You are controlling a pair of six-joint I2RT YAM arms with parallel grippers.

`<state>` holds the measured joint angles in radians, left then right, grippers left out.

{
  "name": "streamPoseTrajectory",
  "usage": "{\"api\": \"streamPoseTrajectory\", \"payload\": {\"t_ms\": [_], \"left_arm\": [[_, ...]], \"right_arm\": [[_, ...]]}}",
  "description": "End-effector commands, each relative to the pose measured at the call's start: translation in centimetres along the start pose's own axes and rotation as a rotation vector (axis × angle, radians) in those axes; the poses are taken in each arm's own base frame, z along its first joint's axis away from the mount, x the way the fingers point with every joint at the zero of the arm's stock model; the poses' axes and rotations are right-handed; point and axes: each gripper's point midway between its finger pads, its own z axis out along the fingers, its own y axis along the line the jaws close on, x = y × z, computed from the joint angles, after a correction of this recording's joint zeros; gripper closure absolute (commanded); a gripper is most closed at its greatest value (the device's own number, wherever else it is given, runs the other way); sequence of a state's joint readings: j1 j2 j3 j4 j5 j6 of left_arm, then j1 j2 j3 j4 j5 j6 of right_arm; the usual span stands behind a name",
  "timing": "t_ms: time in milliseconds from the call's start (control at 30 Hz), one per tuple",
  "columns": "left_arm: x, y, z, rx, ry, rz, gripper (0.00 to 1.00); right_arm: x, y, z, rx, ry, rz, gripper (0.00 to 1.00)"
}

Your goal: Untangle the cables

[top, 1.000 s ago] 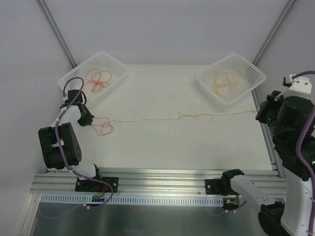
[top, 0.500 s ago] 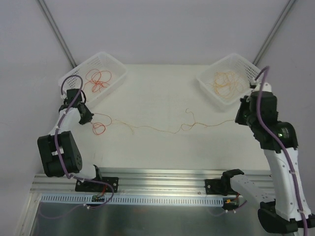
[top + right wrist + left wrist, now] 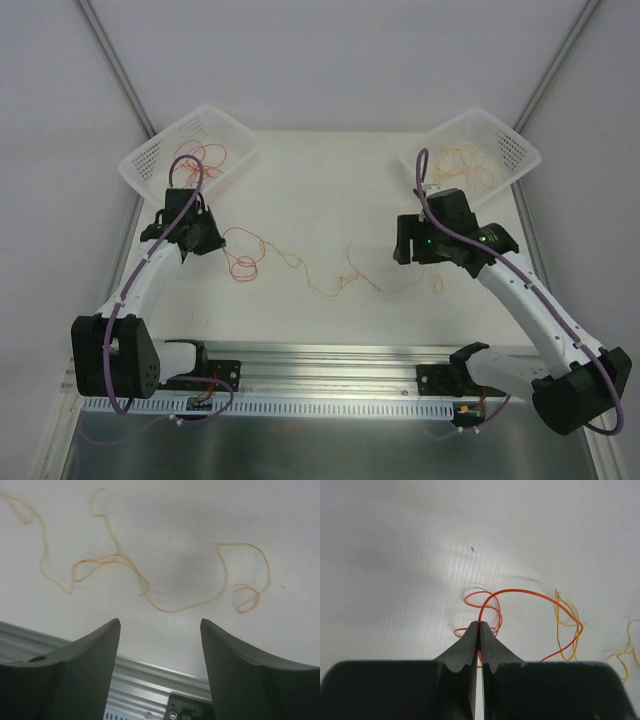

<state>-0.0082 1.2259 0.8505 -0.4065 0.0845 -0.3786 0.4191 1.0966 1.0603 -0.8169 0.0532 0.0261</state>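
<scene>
A thin red cable (image 3: pixel 530 592) is pinched in my left gripper (image 3: pixel 479 625), which is shut on it just above the table. In the top view that gripper (image 3: pixel 218 240) is at the left, with the red cable (image 3: pixel 243 265) coiled on the table beside it. An orange-yellow cable (image 3: pixel 345 282) lies slack across the middle and runs on from the red coil. My right gripper (image 3: pixel 403 250) hovers above its right end. In the right wrist view this gripper (image 3: pixel 160 624) is open and empty, and the orange-yellow cable (image 3: pixel 170 611) lies on the table beyond its fingertips.
A white basket (image 3: pixel 150 150) at the back left holds red cables. Another white basket (image 3: pixel 515 150) at the back right holds orange-yellow ones. The metal rail (image 3: pixel 330 360) runs along the near edge of the table. A yellow strand (image 3: pixel 565 625) lies right of the red loop.
My right gripper opened and let go of the orange-yellow cable, which went from taut to slack on the table. Both arms swung inward; the left one carried the red cable to the right.
</scene>
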Motion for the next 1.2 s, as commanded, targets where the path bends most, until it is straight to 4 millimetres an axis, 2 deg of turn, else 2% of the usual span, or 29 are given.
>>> {"api": "streamPoseTrajectory", "payload": {"t_ms": [0, 33, 67, 133, 167, 233, 267, 300, 333, 367, 400, 433, 467, 500, 567, 600, 667, 833, 1000, 1167], "left_arm": [[1.7, -2.4, -0.9, 0.104, 0.041, 0.015, 1.0], [1.9, -2.8, -1.1, 0.117, 0.044, 0.022, 1.0], [2.1, -3.1, -1.3, 0.127, 0.041, 0.03, 1.0], [2.5, -4.0, -1.6, 0.155, 0.052, 0.048, 1.0], [2.8, -4.1, -1.7, 0.163, 0.058, 0.051, 1.0], [3.3, -4.0, -1.8, 0.157, 0.066, 0.049, 1.0], [3.4, -3.9, -1.9, 0.154, 0.069, 0.046, 1.0], [3.6, -3.7, -1.9, 0.144, 0.068, 0.042, 1.0], [3.9, -3.4, -2.0, 0.138, 0.067, 0.037, 1.0], [4.1, -3.3, -2.0, 0.137, 0.071, 0.037, 1.0], [4.4, -3.3, -2.1, 0.14, 0.076, 0.037, 1.0], [4.7, -3.4, -2.2, 0.151, 0.082, 0.035, 1.0], [4.9, -3.3, -2.3, 0.153, 0.09, 0.034, 1.0], [5.2, -3.3, -2.4, 0.153, 0.094, 0.028, 1.0], [5.6, -3.2, -2.5, 0.158, 0.1, 0.024, 1.0], [5.7, -3.2, -2.5, 0.158, 0.103, 0.019, 1.0], [6.0, -3.1, -2.6, 0.157, 0.106, 0.016, 1.0], [6.5, -2.7, -2.7, 0.151, 0.111, 0.017, 1.0], [7.0, -2.5, -2.9, 0.148, 0.116, 0.016, 1.0], [7.5, -2.3, -3.1, 0.15, 0.123, 0.015, 1.0]], "right_arm": [[-3.9, 8.3, -0.3, -0.342, -0.14, -0.107, 0.3], [-5.0, 10.1, -0.1, -0.402, -0.181, -0.128, 0.29], [-4.1, 12.1, 1.4, -0.467, -0.116, -0.155, 0.28], [-5.1, 15.0, 2.2, -0.56, -0.117, -0.185, 0.28], [-4.4, 16.4, 4.0, -0.584, -0.067, -0.202, 0.28], [-5.3, 19.0, 4.9, -0.639, -0.07, -0.22, 0.28], [-4.8, 19.5, 7.2, -0.623, -0.016, -0.214, 0.28], [-4.9, 20.2, 7.9, -0.629, -0.006, -0.22, 0.29], [-5.8, 21.2, 8.1, -0.632, -0.024, -0.23, 0.3], [-5.8, 21.5, 9.2, -0.618, -0.01, -0.223, 0.31], [-5.0, 21.8, 11.1, -0.603, 0.032, -0.221, 0.31], [-5.6, 22.8, 11.5, -0.624, 0.027, -0.221, 0.32], [-5.4, 23.1, 12.2, -0.624, 0.043, -0.218, 0.33], [-4.7, 23.5, 13.8, -0.619, 0.071, -0.222, 0.34], [-4.3, 24.8, 14.3, -0.637, 0.076, -0.253, 0.36], [-3.5, 25.0, 15.3, -0.633, 0.094, -0.279, 0.37], [-2.6, 25.9, 15.7, -0.644, 0.107, -0.304, 0.38], [-0.2, 26.6, 17.9, -0.614, 0.15, -0.377, 0.43], [0.2, 26.9, 19.0, -0.599, 0.15, -0.384, 0.51], [-0.3, 27.8, 18.4, -0.602, 0.124, -0.409, 0.51]]}}
